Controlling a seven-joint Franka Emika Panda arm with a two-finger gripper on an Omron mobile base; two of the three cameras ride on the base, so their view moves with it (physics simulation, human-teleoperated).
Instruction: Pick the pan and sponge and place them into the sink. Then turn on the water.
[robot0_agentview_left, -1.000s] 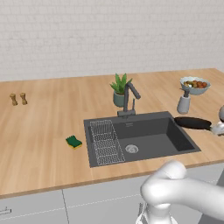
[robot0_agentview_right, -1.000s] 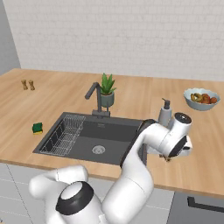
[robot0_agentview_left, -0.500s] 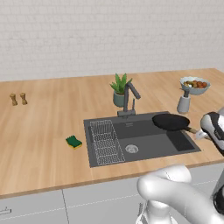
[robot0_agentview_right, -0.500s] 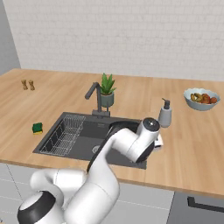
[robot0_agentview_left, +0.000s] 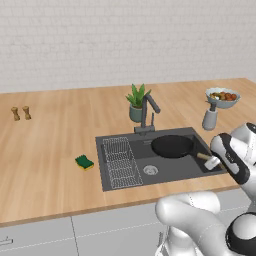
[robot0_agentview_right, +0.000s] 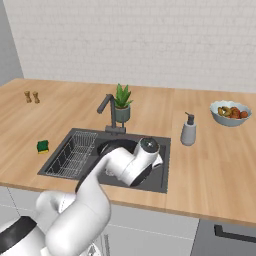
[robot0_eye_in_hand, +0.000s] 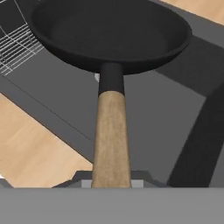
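the arm bends low to the robot's right, its jaws clamped tight, gripper (robot0_agentview_left: 212, 162) pointing leftward.

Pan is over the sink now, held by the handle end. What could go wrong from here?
1. The gripper is shut on the far end of the pan's wooden handle, so the pan may sag or twist on the way down.
2. The pan hangs close to the faucet and the sink's back wall; it could knock them.
3. The sponge lies on the counter left of the sink, a long reach across the wire dish rack.
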